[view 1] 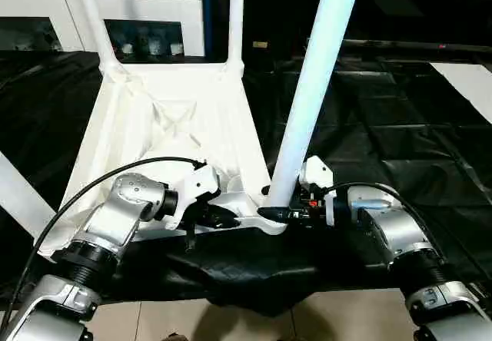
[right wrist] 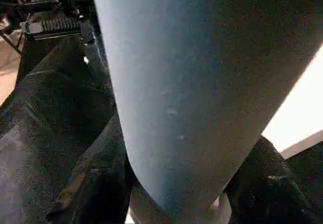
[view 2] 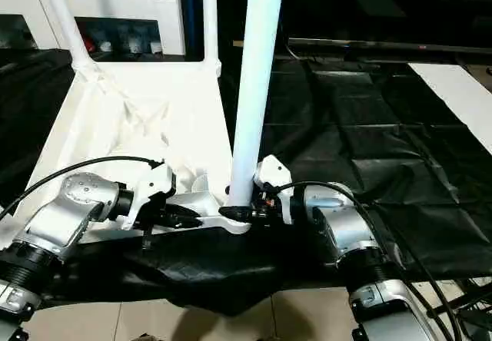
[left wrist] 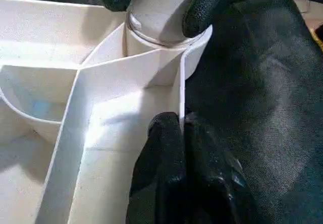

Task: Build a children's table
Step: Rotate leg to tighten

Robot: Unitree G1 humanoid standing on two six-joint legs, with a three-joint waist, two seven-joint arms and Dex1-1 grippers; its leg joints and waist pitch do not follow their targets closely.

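The children's table (view 1: 169,126) lies upside down on black sheeting (view 1: 400,126), ribbed underside up, near edge just in front of my arms. My left gripper (view 1: 223,220) has its fingers (left wrist: 166,168) pressed together on the thin rim wall of the near edge, one on each side; my left wrist view shows this pinch and the ribs up close, where my head views give me just dark fingertips. I count four legs: one at the far left (view 1: 96,18), one further right at the far edge (view 1: 235,18), a slanted one cut off at the left (view 1: 19,199), and the near right leg (view 1: 311,95) standing in its corner socket. My right gripper (view 1: 270,212) has its fingers (left wrist: 204,7) around that leg's base; I cannot tell whether they clamp it.
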